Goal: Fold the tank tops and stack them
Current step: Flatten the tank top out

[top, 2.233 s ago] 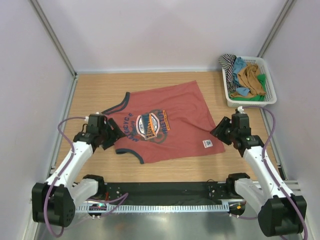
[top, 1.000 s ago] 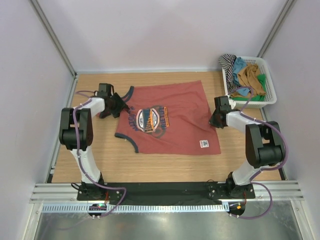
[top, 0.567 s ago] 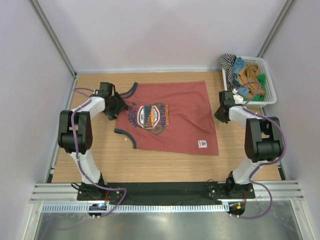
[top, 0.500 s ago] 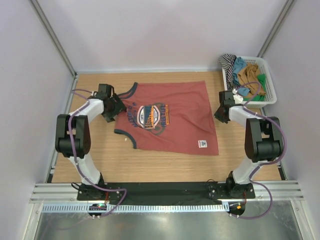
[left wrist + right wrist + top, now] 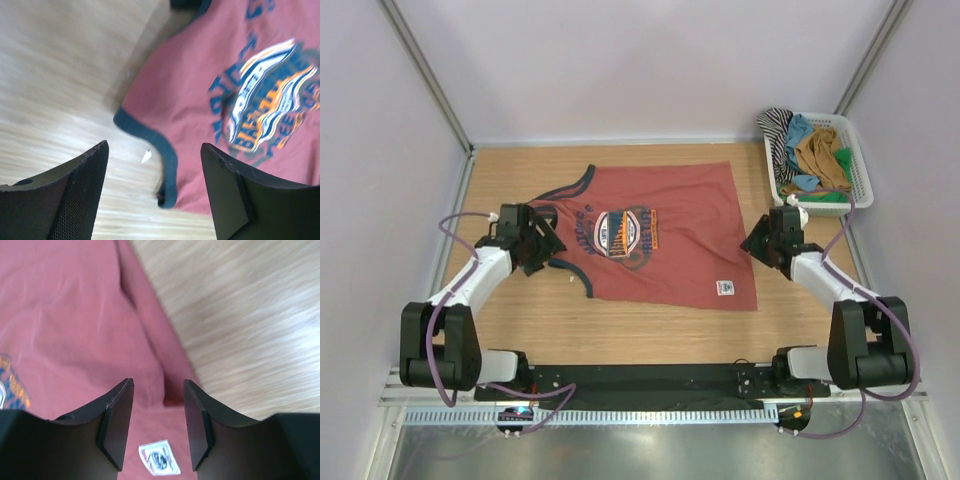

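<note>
The rust-red tank top [image 5: 660, 235] with navy trim and a blue-orange chest print [image 5: 625, 230] lies spread flat on the wooden table, neck to the left. My left gripper [image 5: 542, 245] is open and empty beside the navy-trimmed armhole [image 5: 150, 137]. My right gripper [image 5: 757, 247] is open and empty over the shirt's right edge [image 5: 155, 360], near a small white label [image 5: 159, 458]. The ochre-brown top [image 5: 820, 155] lies in the basket with blue, green and striped ones.
A white basket [image 5: 863, 170] stands at the back right corner against the wall. A small white scrap [image 5: 570, 279] lies on the table [image 5: 500, 300] by the armhole. White walls close in the left, right and back.
Both arms drew back toward the near edge and both grippers let go of the shirt, which stays spread flat where it was laid.
</note>
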Available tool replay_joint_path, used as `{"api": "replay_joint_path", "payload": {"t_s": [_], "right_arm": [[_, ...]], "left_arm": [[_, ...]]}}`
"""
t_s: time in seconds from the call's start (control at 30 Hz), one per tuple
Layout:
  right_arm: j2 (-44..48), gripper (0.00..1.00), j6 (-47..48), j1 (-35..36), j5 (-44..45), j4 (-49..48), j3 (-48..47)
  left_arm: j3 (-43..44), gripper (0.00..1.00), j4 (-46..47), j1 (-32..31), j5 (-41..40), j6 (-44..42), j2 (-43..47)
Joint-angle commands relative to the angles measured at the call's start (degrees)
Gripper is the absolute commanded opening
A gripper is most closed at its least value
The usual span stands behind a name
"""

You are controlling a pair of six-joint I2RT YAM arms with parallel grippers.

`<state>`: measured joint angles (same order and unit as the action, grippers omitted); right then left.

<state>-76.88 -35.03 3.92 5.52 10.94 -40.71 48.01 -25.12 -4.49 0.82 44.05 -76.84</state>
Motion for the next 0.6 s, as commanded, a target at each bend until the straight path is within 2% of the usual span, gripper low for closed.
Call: {"api": "replay_joint_path", "payload": {"t_s": [0.0, 0.03, 0.17, 0.27, 0.4, 0.53, 0.57], "right_arm": [[4.5, 0.50, 0.0, 0.7, -11.3, -7.9, 5.4], [5.3, 0.50, 0.2, 0.7, -13.1, -10.6, 7.6], [9.0, 0.55, 1.0, 2.1, -17.0, -8.1, 9.3], [13.6, 0.61, 0.8, 2.9, -13.8, -0.5, 9.6], [19.5, 0.62, -1.7, 3.9, -11.2, 8.3, 9.9], [23.4, 0.61, -6.8, 7.3, -10.5, 10.4, 10.6], [24.0, 0.62, -9.0, 11.2, -9.8, 9.9, 10.6]], "left_arm": [[-5.3, 0.74, 7.1, 0.0, 8.7, 3.0, 1.5], [-6.7, 0.74, 8.1, 0.0, 9.5, 3.4, 1.4], [-8.2, 0.73, 11.3, 0.0, 12.2, 4.8, 1.4], [-9.2, 0.74, 12.6, 0.0, 12.6, 5.7, 2.1], [-9.9, 0.74, 12.8, -0.1, 12.3, 6.2, 3.7], [-10.1, 0.74, 11.9, 0.0, 10.8, 6.1, 6.7], [-10.0, 0.74, 11.4, 0.0, 10.3, 6.0, 7.6]]}}
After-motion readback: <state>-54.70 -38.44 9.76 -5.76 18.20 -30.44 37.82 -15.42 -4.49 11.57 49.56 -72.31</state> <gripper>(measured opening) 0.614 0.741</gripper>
